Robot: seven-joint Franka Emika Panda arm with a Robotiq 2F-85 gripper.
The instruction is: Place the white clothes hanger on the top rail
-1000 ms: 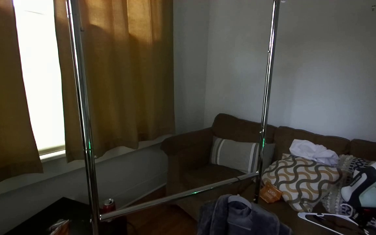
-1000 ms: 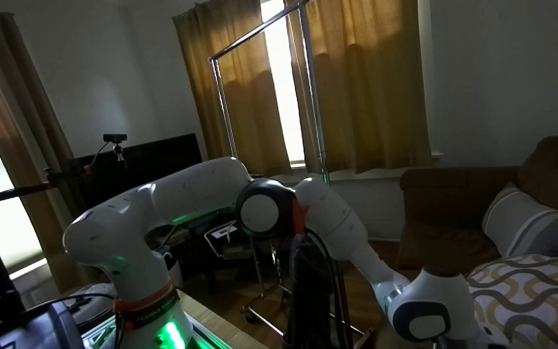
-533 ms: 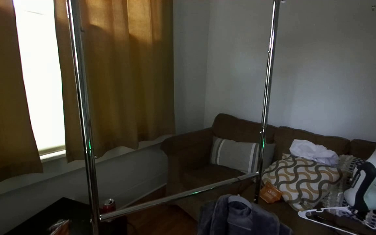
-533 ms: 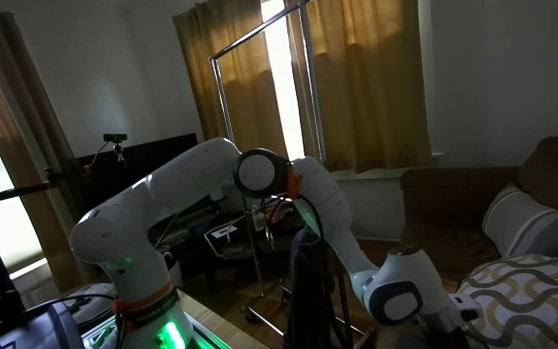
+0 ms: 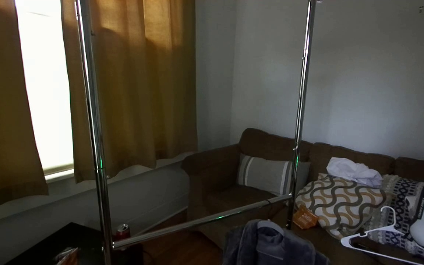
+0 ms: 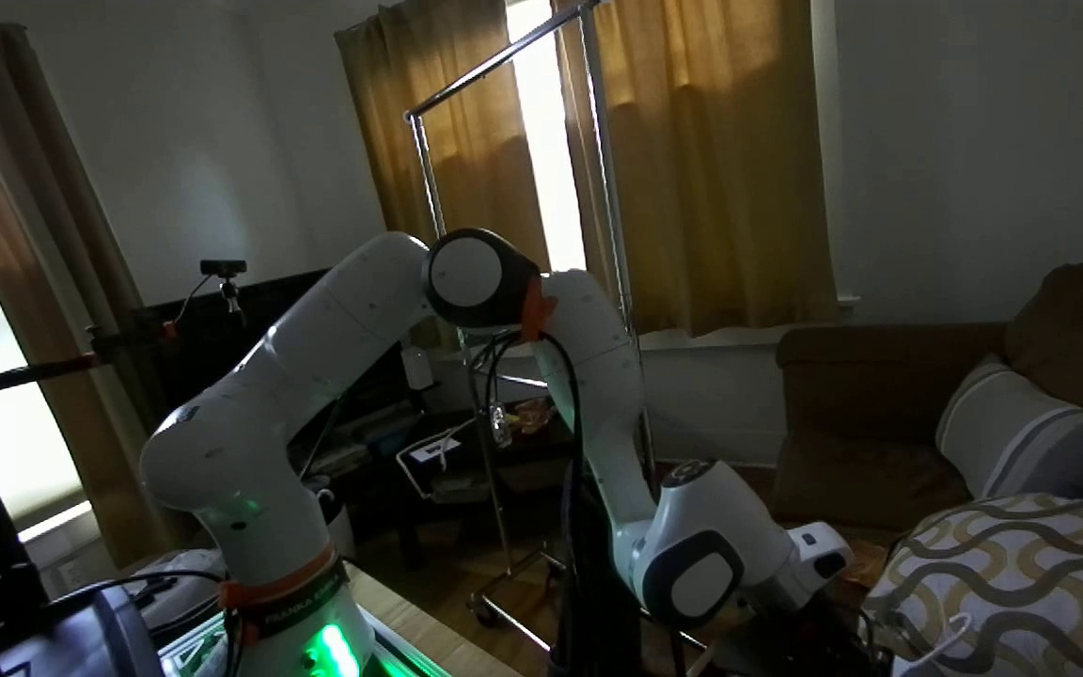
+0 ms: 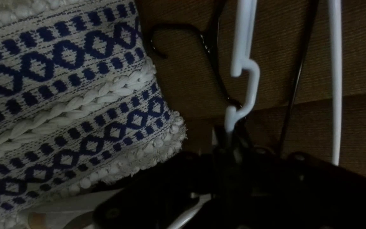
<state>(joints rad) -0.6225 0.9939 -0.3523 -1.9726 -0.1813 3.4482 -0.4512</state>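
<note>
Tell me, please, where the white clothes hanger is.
In the wrist view, the white clothes hanger is right of centre, held by the gripper, right of the blue-patterned fabric.

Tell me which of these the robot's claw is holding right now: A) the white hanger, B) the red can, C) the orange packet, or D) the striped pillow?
A: in the wrist view, the gripper is shut on the white clothes hanger, whose frame runs right into its grip.
</note>
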